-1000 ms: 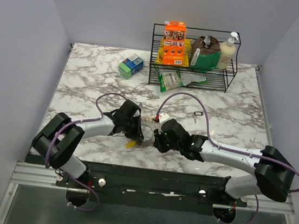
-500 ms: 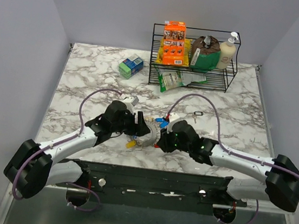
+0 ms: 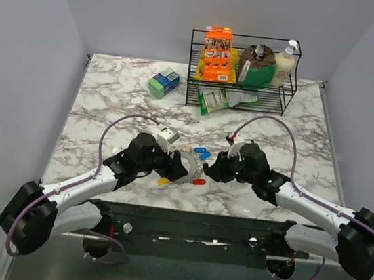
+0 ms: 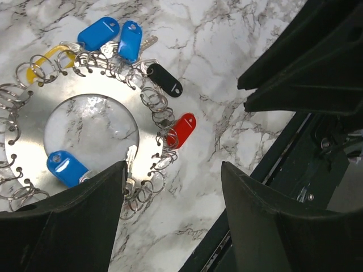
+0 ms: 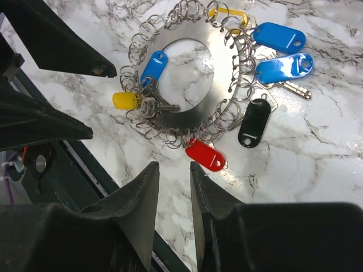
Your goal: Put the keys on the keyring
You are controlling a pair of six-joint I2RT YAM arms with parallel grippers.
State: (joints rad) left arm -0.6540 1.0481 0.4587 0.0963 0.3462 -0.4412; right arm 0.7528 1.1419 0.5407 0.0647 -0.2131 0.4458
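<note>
The keyring (image 3: 185, 162) is a flat silvery disc with a round hole and many small split rings along its rim, lying on the marble between my grippers. In the left wrist view the keyring (image 4: 28, 141) carries keys with blue (image 4: 98, 33), black (image 4: 165, 80) and red (image 4: 181, 130) heads. The right wrist view shows the keyring (image 5: 224, 73) with a red key (image 5: 205, 154), a black key (image 5: 253, 123) and a yellow one (image 5: 125, 100). My left gripper (image 4: 173, 167) is open wide over the ring's edge. My right gripper (image 5: 173, 165) stands narrowly open just short of the red key, holding nothing.
A black wire rack (image 3: 241, 85) with an orange box, a brown bag and a soap bottle stands at the back. A green and blue box (image 3: 163, 82) lies to its left. The black rail (image 3: 191, 219) runs along the table's near edge.
My left gripper has opened and risen. The right gripper has drawn back to the right off the keyring and parted slightly.
</note>
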